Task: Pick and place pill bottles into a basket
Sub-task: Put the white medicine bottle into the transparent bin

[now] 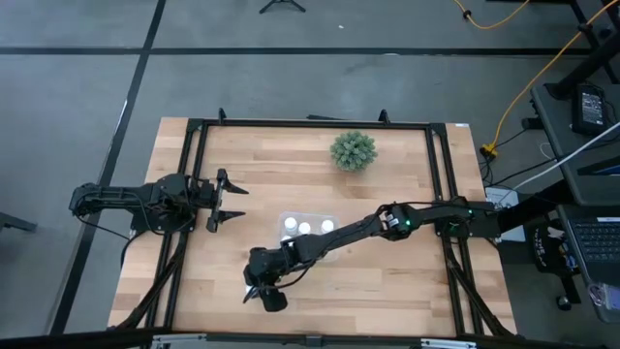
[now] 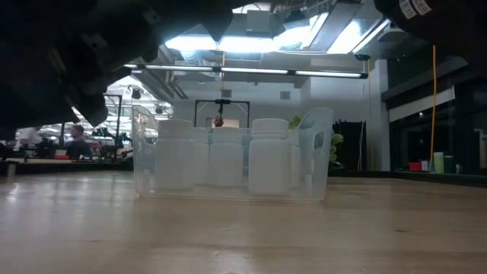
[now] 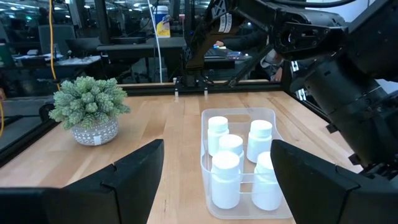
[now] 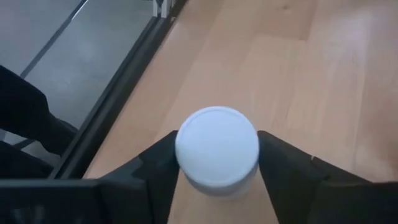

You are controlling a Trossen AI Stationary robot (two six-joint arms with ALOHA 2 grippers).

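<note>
The clear basket (image 1: 287, 219) stands at the table's middle with several white pill bottles (image 3: 225, 180) upright in it; they also show in the low view (image 2: 270, 156). My right gripper (image 1: 262, 293) is near the table's near edge, left of the basket, shut on one more white pill bottle (image 4: 217, 149). In the low view its arm's dark bulk (image 2: 68, 61) hangs at the upper right, above the table. My left gripper (image 1: 232, 201) waits open and empty left of the basket, pointing toward it. My right gripper pinches the pill bottle between its two fingers (image 4: 158, 162), one on each side of the round cap (image 4: 186, 134) and upper body. The fingers come from above, pointing down. The bottle stands upright in the hold, cap up. The low view shows no bottle on the table there.
A green spiky plant in a pot (image 1: 353, 150) stands at the table's far side. A black metal frame (image 1: 194, 145) runs around the table top. Bare wood (image 1: 387, 281) lies right of and in front of the basket.
</note>
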